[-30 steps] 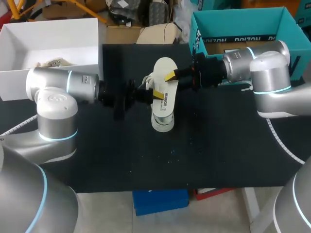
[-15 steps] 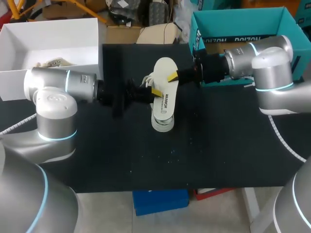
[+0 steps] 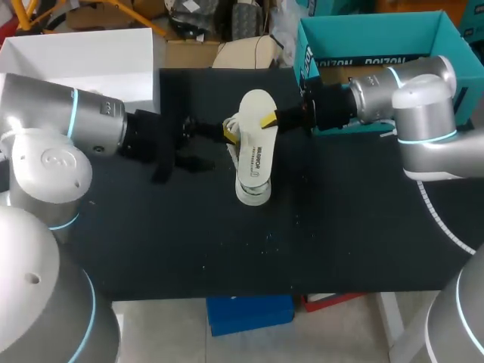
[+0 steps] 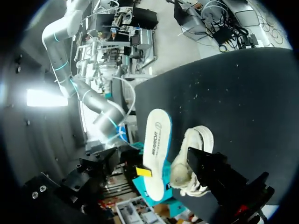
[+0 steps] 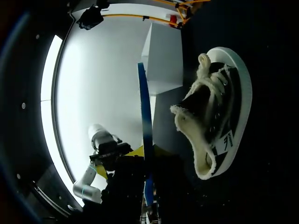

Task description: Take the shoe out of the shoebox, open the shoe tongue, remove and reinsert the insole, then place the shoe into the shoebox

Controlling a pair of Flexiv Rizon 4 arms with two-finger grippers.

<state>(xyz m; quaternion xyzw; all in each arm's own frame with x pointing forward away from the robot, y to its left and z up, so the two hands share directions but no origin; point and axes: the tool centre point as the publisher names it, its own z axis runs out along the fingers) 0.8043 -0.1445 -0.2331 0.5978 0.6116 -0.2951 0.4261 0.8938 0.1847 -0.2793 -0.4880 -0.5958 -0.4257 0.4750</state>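
White box (image 3: 83, 64) left, teal shoebox (image 3: 446, 38) right, right claw (image 3: 265, 119) gripping insole (image 3: 257, 106)

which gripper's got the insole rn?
The right gripper: shut on the white insole at its edge. The left gripper is at the laces of the shoe instead.

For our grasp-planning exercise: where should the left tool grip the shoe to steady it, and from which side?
Probably the open collar rim of the shoe, from the robot's left: that raised wall suits a pinch, the insole hangs above it, and the right tool holds that from the right.
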